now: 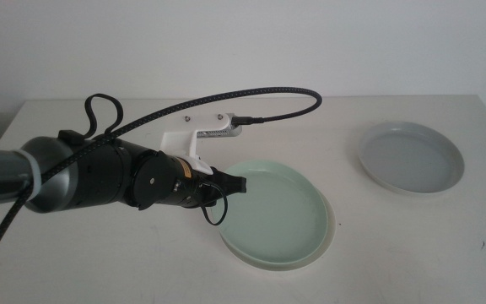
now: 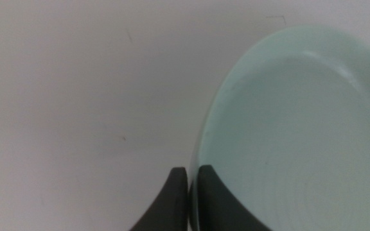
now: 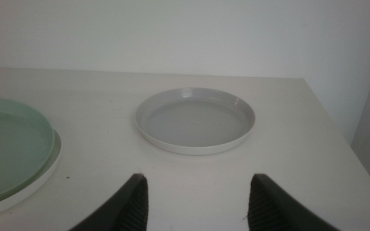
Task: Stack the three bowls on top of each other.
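left gripper [image 1: 236, 182] clamped narrow on the left rim of the shallow pale mint green bowl [image 1: 274, 213], one dark jaw inside the rim and one outside, as seen in the left wrist view [image 2: 190, 192]. mint bowl sitting on, or just over, a shallow white bowl [image 1: 331, 226] of like size, of which only a thin crescent of rim peeks out at the right edge; cannot tell whether fully settled or a touch lifted on the held side. both near the middle of the plain white table [image 1: 74, 253].

further out, to the right and toward the back, well apart from the pair: the shallow round light grey-blue bowl [image 1: 410, 157], empty, flat on the table, untouched.

right gripper [image 3: 198, 196] part open and holding nothing, low at the near edge of the table on the right side, out of the middle view. grey-blue bowl [image 3: 196, 119] straight ahead of it, between the lines of its jaws, with the mint bowl [image 3: 8, 151] off to one side.

likely two of three stacked, the grey-blue one left. nearer arm for that bowl: the right, already facing it; rim grip and a carry leftward over the mint bowl called for.
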Action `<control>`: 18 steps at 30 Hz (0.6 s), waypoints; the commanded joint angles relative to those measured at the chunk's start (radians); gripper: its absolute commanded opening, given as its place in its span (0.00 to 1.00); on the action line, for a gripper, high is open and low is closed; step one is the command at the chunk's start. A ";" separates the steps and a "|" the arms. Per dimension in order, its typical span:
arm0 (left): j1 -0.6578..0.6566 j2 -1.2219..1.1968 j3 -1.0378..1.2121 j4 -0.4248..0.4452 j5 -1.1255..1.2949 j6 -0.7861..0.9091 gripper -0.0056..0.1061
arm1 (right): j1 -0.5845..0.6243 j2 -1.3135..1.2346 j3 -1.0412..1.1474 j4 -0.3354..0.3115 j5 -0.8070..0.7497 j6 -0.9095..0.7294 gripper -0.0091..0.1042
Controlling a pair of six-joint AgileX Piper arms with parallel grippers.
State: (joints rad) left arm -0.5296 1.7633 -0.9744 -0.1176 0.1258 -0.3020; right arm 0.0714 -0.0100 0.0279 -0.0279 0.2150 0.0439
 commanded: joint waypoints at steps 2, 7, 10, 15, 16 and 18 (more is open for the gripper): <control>-0.001 -0.045 -0.020 -0.012 -0.066 -0.013 0.22 | -0.006 -0.027 -0.006 -0.010 -0.080 -0.005 0.44; 0.000 -0.053 -0.022 -0.007 -0.062 -0.011 0.63 | -0.006 -0.027 -0.006 -0.010 -0.080 -0.005 0.44; 0.000 -0.093 -0.023 -0.007 -0.050 -0.010 0.88 | -0.006 -0.027 -0.006 -0.010 -0.080 -0.005 0.44; 0.000 -0.262 -0.028 -0.003 0.058 0.063 0.99 | -0.006 -0.027 -0.006 -0.010 -0.080 -0.005 0.44; 0.000 -0.307 -0.031 -0.003 0.095 0.089 0.99 | -0.006 -0.027 -0.006 -0.010 -0.080 -0.005 0.44; 0.000 -0.392 -0.044 -0.003 0.167 0.151 0.99 | -0.006 -0.027 -0.006 -0.010 -0.080 -0.005 0.44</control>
State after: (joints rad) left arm -0.5296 1.4734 -0.9797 -0.1178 0.2796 -0.1996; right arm 0.0714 -0.0100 0.0279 -0.0279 0.2150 0.0439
